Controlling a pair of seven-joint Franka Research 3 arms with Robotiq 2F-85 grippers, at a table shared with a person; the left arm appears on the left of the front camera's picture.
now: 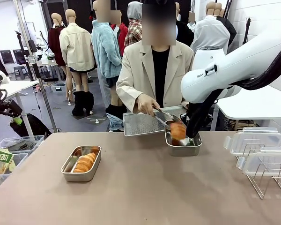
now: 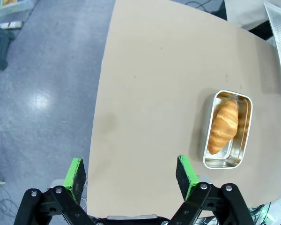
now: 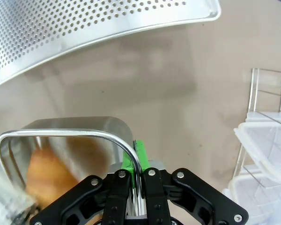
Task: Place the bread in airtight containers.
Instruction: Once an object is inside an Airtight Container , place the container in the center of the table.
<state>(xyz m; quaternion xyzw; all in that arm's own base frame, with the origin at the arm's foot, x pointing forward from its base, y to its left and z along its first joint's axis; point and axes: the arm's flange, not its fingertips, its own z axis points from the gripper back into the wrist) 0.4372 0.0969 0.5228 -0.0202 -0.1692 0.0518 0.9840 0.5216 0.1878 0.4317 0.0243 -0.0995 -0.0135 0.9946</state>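
One roll (image 1: pixel 85 162) lies in the near tin (image 1: pixel 68 171). The second roll (image 1: pixel 178 131) hangs in tongs (image 1: pixel 164 116) held by a person's hand (image 1: pixel 146 104) over the far tin (image 1: pixel 182 151). The right pincer (image 3: pixel 136 154) pinches that tin's wall; its arm angles steeply down and is lettered "FRA". The left pincer (image 2: pixel 131 171) gapes wide and empty above the table (image 2: pixel 154 70). Two clear lids (image 1: pixel 255 142) rest on a wire rack (image 1: pixel 260 185).

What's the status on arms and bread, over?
Left gripper open above table. Right gripper shut on rim of right tin. Person's tongs hold one roll at that tin; other roll in left tin.
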